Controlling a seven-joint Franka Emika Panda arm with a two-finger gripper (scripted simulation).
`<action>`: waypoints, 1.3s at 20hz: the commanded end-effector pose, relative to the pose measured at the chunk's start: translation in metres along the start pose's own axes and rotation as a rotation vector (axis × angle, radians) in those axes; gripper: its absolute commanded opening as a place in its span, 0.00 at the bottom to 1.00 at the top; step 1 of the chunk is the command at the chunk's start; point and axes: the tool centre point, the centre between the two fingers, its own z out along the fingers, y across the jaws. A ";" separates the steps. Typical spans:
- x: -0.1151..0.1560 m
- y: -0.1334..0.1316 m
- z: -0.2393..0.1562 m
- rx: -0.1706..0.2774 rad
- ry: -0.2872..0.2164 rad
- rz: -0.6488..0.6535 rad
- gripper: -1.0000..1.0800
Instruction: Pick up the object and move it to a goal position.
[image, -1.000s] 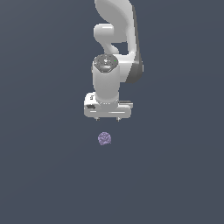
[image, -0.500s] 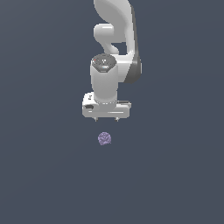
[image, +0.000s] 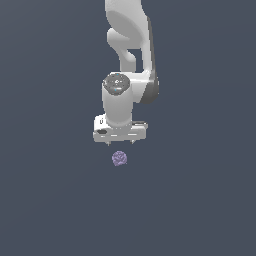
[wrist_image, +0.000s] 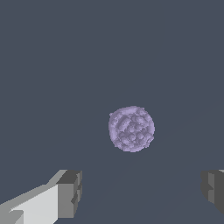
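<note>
The object (image: 119, 158) is a small pale purple, lumpy ball with mottled markings, lying on the dark grey floor. My white gripper (image: 120, 143) hangs just above and slightly behind it, pointing down, with a gap between its tips and the ball. In the wrist view the object (wrist_image: 131, 128) lies ahead of the gripper (wrist_image: 142, 190), roughly in line with the space between the two grey fingertips (wrist_image: 70, 193), which stand wide apart. The gripper is open and holds nothing.
A flat, uniform dark grey surface (image: 200, 200) spreads all around. The white arm (image: 131, 55) rises behind the gripper toward the top of the exterior view.
The arm's wrist has shifted slightly, and the gripper has come down a little toward the object. The object has not moved.
</note>
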 end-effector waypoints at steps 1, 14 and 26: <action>0.005 0.003 0.012 0.001 0.002 -0.043 0.96; 0.019 0.011 0.046 0.010 0.011 -0.167 0.96; 0.018 0.010 0.082 0.010 0.011 -0.167 0.96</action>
